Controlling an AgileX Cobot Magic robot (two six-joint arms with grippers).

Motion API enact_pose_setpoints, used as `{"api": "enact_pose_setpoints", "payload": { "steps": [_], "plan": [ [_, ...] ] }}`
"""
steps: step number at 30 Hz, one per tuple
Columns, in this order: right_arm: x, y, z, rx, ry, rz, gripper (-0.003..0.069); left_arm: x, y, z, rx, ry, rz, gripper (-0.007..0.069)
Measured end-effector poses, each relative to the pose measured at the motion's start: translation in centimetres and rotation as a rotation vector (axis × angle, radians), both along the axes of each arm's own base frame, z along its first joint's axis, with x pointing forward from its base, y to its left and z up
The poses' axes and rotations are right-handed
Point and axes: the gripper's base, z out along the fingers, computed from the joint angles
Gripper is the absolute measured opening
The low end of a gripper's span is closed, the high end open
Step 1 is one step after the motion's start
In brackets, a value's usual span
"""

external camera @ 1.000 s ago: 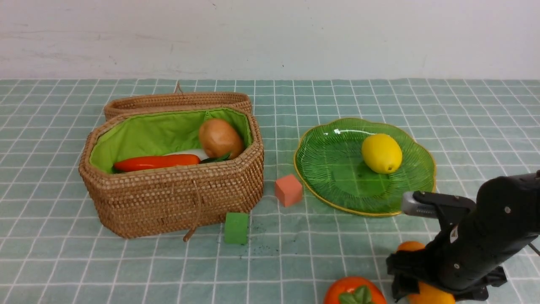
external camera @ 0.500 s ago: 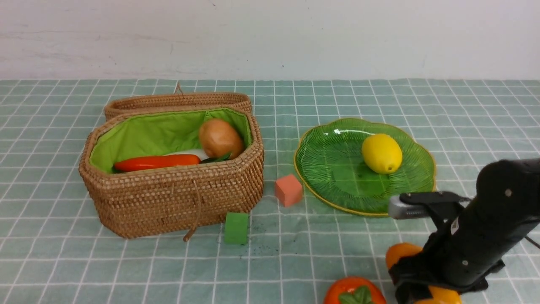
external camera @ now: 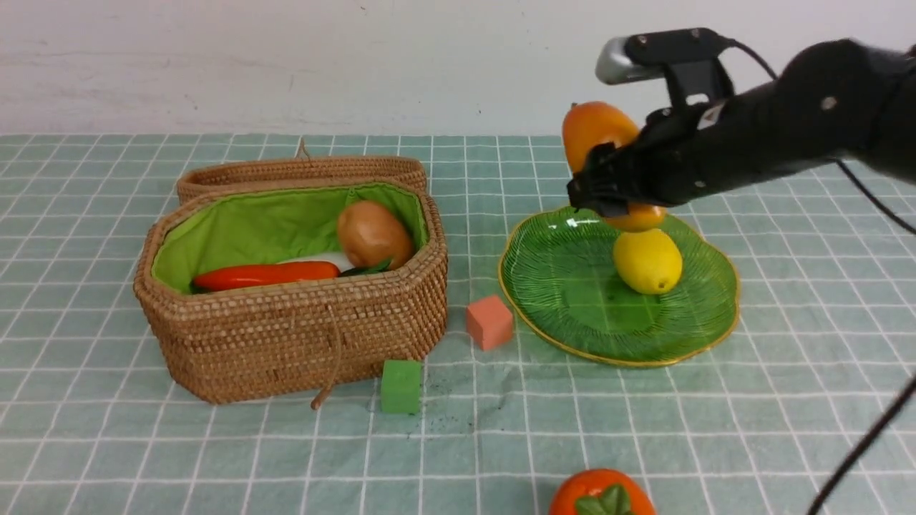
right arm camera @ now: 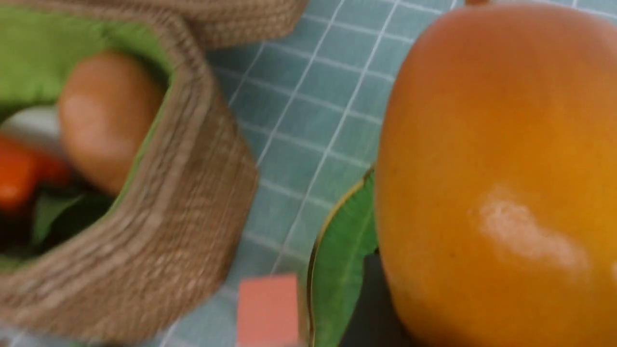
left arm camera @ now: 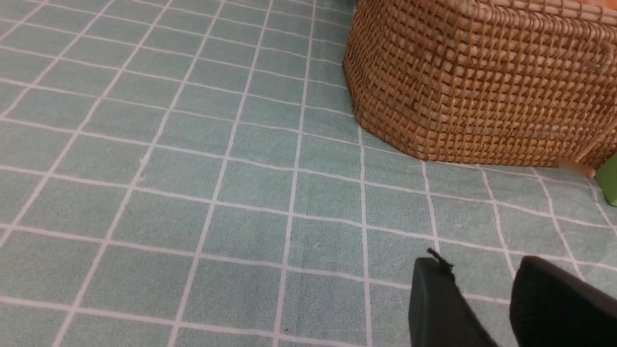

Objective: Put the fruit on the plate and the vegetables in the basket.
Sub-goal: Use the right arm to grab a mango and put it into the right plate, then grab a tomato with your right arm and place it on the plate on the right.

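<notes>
The right gripper, clamped on the mango with its long axis near upright, hangs above the plate; the lemon lies directly below.

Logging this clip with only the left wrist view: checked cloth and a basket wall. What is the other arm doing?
Observer: The right gripper holds a mango raised over the plate.
Operator: Anything on that plate yet?
Observer: Yes, a lemon lies on it.
Operator: And what is inside the basket?
Observer: A red pepper and a potato lie in the basket.
</notes>
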Motion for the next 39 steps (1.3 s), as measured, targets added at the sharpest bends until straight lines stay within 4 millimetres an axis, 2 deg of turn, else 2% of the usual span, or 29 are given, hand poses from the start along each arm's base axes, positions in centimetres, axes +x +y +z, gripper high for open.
{"api": "enact_pose_setpoints", "payload": {
  "steps": [2,5,8,12,14,18,20,21,22,23,24,27,29,30,32,35,39],
  "plan": [
    [1.7,0.5,-2.8,0.003,0.036,-0.017,0.0505,0.0,0.0,0.0,0.0,0.0,0.0,0.0228],
    [3.0,1.0,-6.7,-0.011,0.111,-0.025,0.0505,0.0,0.0,0.0,0.0,0.0,0.0,0.0232],
    [3.3,1.1,-8.5,-0.023,0.149,-0.026,0.0522,0.0,0.0,0.0,0.0,0.0,0.0,0.0236],
    [3.2,1.2,-8.3,-0.02,0.16,-0.021,0.065,0.0,0.0,0.0,0.0,0.0,0.0,0.0237],
    [3.0,1.2,-7.8,-0.02,0.17,-0.012,0.0671,0.0,0.0,0.0,0.0,0.0,0.0,0.0237],
    [2.0,1.1,-5.7,-0.019,0.188,0.015,0.0668,0.0,0.0,0.0,0.0,0.0,0.0,0.0237],
    [0.9,0.9,-3.9,-0.018,0.211,0.043,0.065,0.0,0.0,0.0,0.0,0.0,0.0,0.0237],
    [0.8,0.9,-4.0,-0.02,0.22,0.046,0.0647,0.0,0.0,0.0,0.0,0.0,0.0,0.0237],
    [-0.4,0.8,-2.6,-0.027,0.253,0.077,0.0633,0.0,0.0,0.0,0.0,0.0,0.0,0.0237],
    [-0.7,0.7,-2.3,-0.028,0.263,0.084,0.0629,0.0,0.0,0.0,0.0,0.0,0.0,0.0237],
    [-2.4,0.6,-1.1,-0.037,0.284,0.114,0.062,0.0,0.0,0.0,-0.001,0.0,0.0,0.0237],
    [-5.4,0.2,-0.7,-0.051,0.329,0.151,0.0612,0.0,0.0,0.0,-0.001,0.0,0.0,0.0237],
    [-9.7,-0.6,-2.2,-0.041,0.405,0.158,0.0609,0.0,0.0,0.0,-0.001,0.0,0.0,0.0237],
    [-10.0,-0.7,-2.3,-0.037,0.41,0.156,0.0609,0.0,0.0,0.0,-0.001,0.0,0.0,0.0237],
    [-12.6,-1.6,-4.2,-0.023,0.463,0.134,0.0606,0.0,0.0,0.0,-0.001,0.0,0.0,0.0237],
    [-14.7,-2.1,-5.8,0.01,0.533,0.113,0.0601,0.0,0.0,0.0,-0.001,0.0,0.0,0.0238],
    [-15.7,-2.1,-7.3,0.03,0.598,0.137,0.0595,0.0,0.0,0.0,-0.001,0.0,0.0,0.0239]
  ]
}}
